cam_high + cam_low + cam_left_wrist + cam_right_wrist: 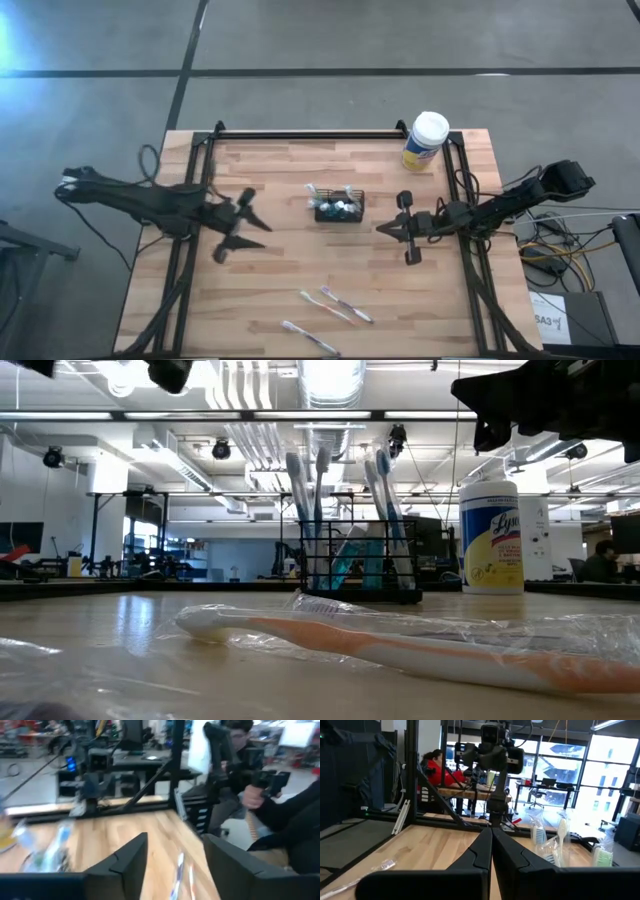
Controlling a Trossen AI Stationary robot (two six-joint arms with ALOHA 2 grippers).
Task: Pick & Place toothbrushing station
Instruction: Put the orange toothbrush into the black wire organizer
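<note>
The toothbrushing station point(340, 208) is a small black mesh caddy standing on its base at the table's middle. Several wrapped toothbrushes stand upright in it point(360, 565). My left gripper point(262, 228) hovers to the caddy's left and a little nearer the near edge. It is open and empty, with a wide gap showing in the left wrist view point(175, 837). My right gripper point(382, 228) hovers to the caddy's right, pointing toward the table's left edge. Its fingers are shut together and empty point(491, 832). The caddy's brushes show beside them point(560, 840).
A white-lidded, yellow-labelled round canister point(425, 140) stands at the far right edge point(492, 535). Wrapped loose toothbrushes point(335, 305) lie near the near edge, one close to the low camera point(400, 645). A person holding controllers point(260, 785) sits beyond the table.
</note>
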